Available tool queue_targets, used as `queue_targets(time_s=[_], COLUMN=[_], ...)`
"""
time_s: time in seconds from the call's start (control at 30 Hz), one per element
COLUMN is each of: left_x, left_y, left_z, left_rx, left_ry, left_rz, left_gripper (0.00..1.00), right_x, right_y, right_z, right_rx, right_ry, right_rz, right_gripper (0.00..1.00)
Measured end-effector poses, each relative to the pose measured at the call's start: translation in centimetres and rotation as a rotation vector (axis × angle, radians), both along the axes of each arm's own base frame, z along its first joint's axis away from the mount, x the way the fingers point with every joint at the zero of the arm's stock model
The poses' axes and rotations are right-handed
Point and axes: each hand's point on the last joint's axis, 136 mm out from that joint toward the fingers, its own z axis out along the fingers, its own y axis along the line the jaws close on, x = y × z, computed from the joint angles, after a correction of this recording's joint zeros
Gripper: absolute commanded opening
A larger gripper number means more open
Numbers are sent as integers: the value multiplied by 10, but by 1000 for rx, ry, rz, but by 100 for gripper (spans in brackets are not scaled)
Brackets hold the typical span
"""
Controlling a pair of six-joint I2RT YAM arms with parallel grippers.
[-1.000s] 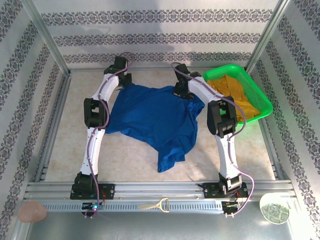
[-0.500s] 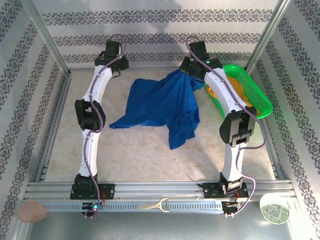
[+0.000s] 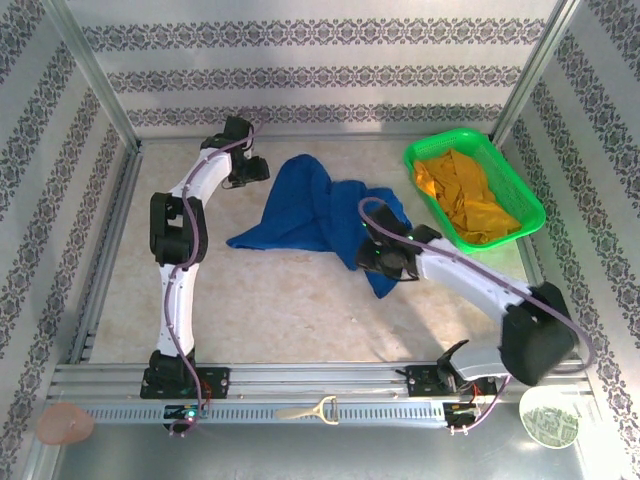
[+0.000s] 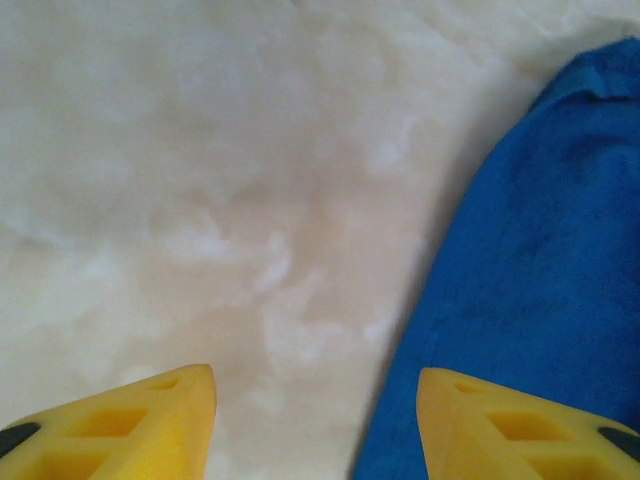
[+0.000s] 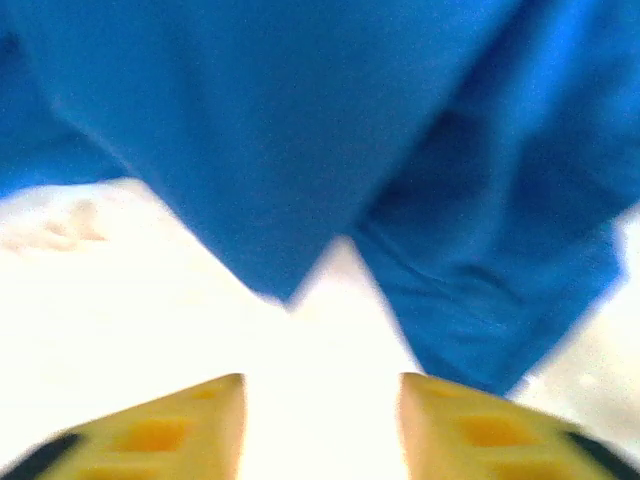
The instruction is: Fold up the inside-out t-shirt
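The inside-out t-shirt (image 3: 320, 215) lies in a crumpled heap on the bench (image 3: 280, 300), just beside the green basket (image 3: 450, 141) on the side facing the left arm. No part of it is lifted. Its long axis runs roughly toward and away from the basket, with one tail trailing off toward the arm bases at the basket end.

The left hand (image 4: 315, 385) sits at the shirt's edge farthest from the basket. Its fingers are spread with nothing between them, bare bench is under the gap, and the blue cloth begins at its right-side finger. The right hand (image 5: 320, 385) is over the trailing tail at the end nearer the basket. It is also spread and empty, with a pointed fold of cloth straight ahead of the gap, though that view is blurred.

Each hand is at its own end, so neither is clearly nearer. The shirt probably needs spreading flat along that axis before any fold.
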Motion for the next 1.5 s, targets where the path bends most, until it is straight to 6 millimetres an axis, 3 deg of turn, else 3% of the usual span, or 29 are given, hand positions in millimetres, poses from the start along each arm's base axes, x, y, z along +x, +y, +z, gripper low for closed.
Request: queue_targets(time_s=[0.07, 0.13, 0.23, 0.33, 0.43, 0.5, 0.57, 0.63, 0.7, 0.87, 1.1, 1.17, 1.37, 1.5], left_x=[7, 17, 44, 74, 86, 84, 81, 78, 76, 73, 73, 71, 69, 67], left_y=[-4, -8, -21, -43, -64, -76, -84, -90, -92, -88, -82, -81, -83, -92], left_z=[11, 25, 47, 64, 57, 37, 15, -3, -18, -28, -30, -31, -35, -30], left_rx=[-16, -29, -46, -64, -83, -94, -106, -112, -110, -77, -40, -35, -21, -16], left_ry=[-42, -88, -176, -267, -291, -255, -212, -178, -150, -131, -130, -125, -119, -129], left_rz=[-4, -9, -23, -49, -61, -58, -53, -49, -44, -25, -20, -26, -50, -81], left_gripper=[58, 59, 61, 62, 64, 64, 65, 66, 67, 67, 69, 69, 70, 70], right_x=[0, 19, 62, 110, 150, 173, 187, 193, 190, 170, 101, 79, 24, 3], right_y=[-22, -38, -48, -44, -33, -24, -18, -14, -12, -14, -34, -40, -54, -62], right_z=[4, 13, 27, 40, 42, 35, 23, 8, -2, 7, 54, 49, 3, 1], right_rx=[-10, -10, -23, -26, -27, -31, -37, -41, -45, -30, 45, 59, 33, 30], right_ry=[-10, -38, -72, -120, -144, -139, -121, -92, -62, -69, -149, -138, 3, 28], right_rz=[-85, -154, -206, -199, -179, -163, -153, -136, -116, -82, -100, -118, -168, -204], right_gripper=[65, 70, 75, 80, 81, 80, 70, 40, 0, 0, 0, 0, 0, 0])
